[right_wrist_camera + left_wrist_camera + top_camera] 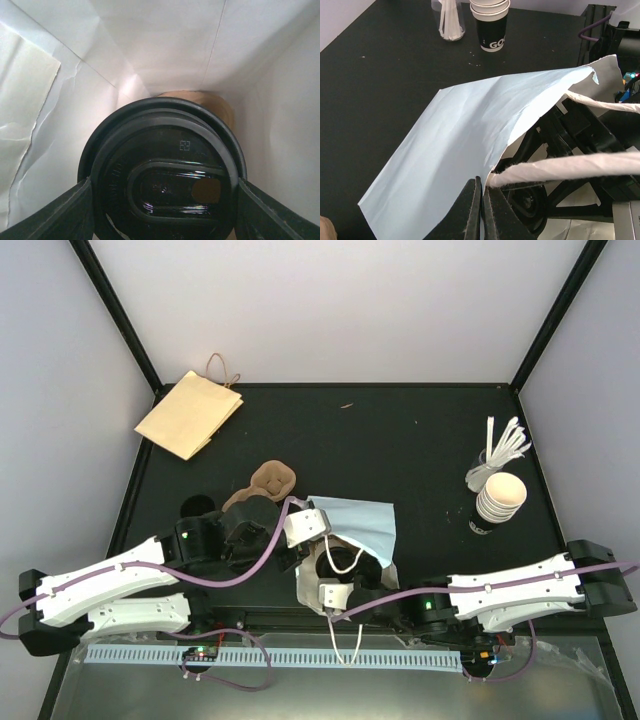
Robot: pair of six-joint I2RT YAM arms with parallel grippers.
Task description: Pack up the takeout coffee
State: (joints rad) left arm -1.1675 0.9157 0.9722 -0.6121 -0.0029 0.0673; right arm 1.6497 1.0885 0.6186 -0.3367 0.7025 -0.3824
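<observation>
White paper bag (165, 45) surrounds takeout coffee (165, 150) clamped in right pincer (165, 212).

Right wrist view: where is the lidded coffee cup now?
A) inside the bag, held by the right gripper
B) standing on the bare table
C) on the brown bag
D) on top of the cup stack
A: the coffee cup, showing its black lid, sits in the right gripper, with white walls of the bag all around.

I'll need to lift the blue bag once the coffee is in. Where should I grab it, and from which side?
Take the twisted paper handle at the mouth of the blue bag, coming from the open end nearest the arm bases. The bag lies on its side, its handles stand clear there, and its walls are thin, creased paper.
</observation>
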